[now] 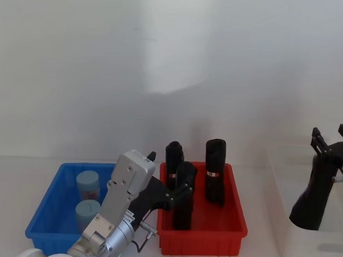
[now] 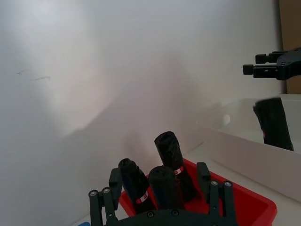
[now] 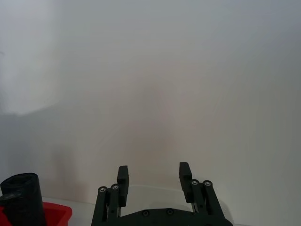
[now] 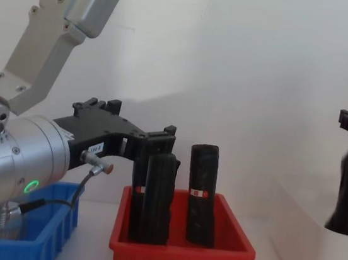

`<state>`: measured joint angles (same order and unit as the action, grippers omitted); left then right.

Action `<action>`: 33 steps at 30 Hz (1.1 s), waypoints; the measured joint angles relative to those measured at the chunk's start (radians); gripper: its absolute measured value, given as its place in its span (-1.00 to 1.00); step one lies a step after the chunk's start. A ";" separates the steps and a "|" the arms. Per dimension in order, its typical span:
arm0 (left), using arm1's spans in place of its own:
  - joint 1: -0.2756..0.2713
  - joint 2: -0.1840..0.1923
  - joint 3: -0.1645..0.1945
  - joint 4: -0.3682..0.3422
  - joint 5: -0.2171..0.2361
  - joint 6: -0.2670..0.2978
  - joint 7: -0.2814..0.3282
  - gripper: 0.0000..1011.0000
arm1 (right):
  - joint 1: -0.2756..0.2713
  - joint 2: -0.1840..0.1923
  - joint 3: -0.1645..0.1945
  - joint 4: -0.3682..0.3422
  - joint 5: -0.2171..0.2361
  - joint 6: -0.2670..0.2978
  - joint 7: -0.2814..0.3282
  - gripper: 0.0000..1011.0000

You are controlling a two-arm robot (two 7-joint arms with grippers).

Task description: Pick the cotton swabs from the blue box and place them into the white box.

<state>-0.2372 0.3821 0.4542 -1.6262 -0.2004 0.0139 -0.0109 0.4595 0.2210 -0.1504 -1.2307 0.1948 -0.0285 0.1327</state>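
You have the white box [image 1: 320,254] at the far right, with a lone black roll [image 1: 313,196] standing tilted inside it; your right gripper [image 3: 153,169] hangs just above that roll and apart from it, fingers spread, holding nothing; the red bin [image 1: 203,242] in the middle holds three black rolls [image 1: 215,171] on end; the blue box [image 1: 45,214] at the left holds two jars of cotton swabs [image 1: 88,184], lids up; your left gripper [image 2: 159,169] extends from above the blue box to the red bin's left side, near the rolls, fingers spread and empty.
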 joint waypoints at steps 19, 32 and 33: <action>0.000 0.000 0.000 0.000 0.000 0.000 0.000 0.98 | 0.029 -0.006 -0.002 0.051 0.006 -0.015 0.028 0.98; 0.003 0.021 -0.024 -0.026 0.007 0.048 0.032 0.98 | 0.034 -0.007 -0.003 0.060 0.007 -0.018 0.033 0.98; 0.004 0.023 -0.027 -0.028 0.007 0.052 0.035 0.98 | 0.034 -0.007 -0.003 0.060 0.007 -0.018 0.033 0.98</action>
<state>-0.2328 0.4051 0.4277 -1.6544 -0.1937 0.0658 0.0238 0.4938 0.2136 -0.1530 -1.1704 0.2018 -0.0462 0.1662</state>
